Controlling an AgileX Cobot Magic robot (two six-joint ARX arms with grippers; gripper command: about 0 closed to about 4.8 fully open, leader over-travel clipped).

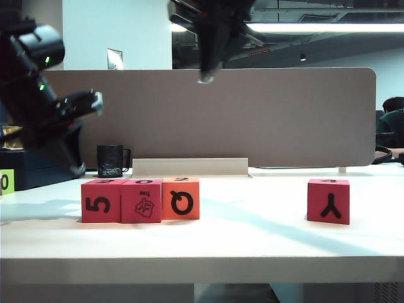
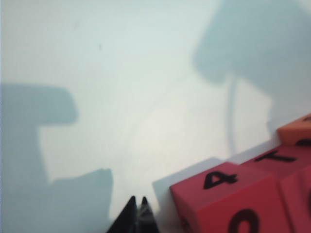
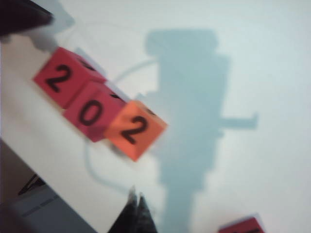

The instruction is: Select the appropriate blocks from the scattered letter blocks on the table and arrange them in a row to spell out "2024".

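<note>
The blocks, four foam cubes with black characters, sit on the smooth white table [image 1: 252, 243] in two groups. Three stand in a touching row toward the left of the exterior view: a pink-red cube with a 5 on its front [image 1: 101, 201], a pink-red cube with a small tree picture [image 1: 141, 201], and an orange cube with a Q [image 1: 181, 198]. From my right wrist camera their top faces read 2 [image 3: 60, 78], 0 [image 3: 91, 115], 2 [image 3: 135, 129]. The fourth, a pink-red cube with a Y on its front [image 1: 328, 201], stands alone, well apart to the right. A corner of a pink-red cube [image 3: 242, 226] shows at the edge of my right wrist view.

My left gripper [image 2: 137, 206] has its two dark fingers pressed together, holding nothing. It hangs over bare table just beside a pink-red cube whose top reads 2 [image 2: 221, 178], not touching it. In the exterior view my left arm [image 1: 44, 107] is raised at the left, above and behind the row.

My right gripper [image 3: 136, 201] is likewise closed tight and empty. In the exterior view it hangs high near the top centre [image 1: 206, 77], in front of the grey-brown partition panel [image 1: 252, 117].

A dark mug [image 1: 111, 161] stands behind the row by the panel. A lime-green block marked 0 [image 1: 6, 182] shows at the far left edge.
</note>
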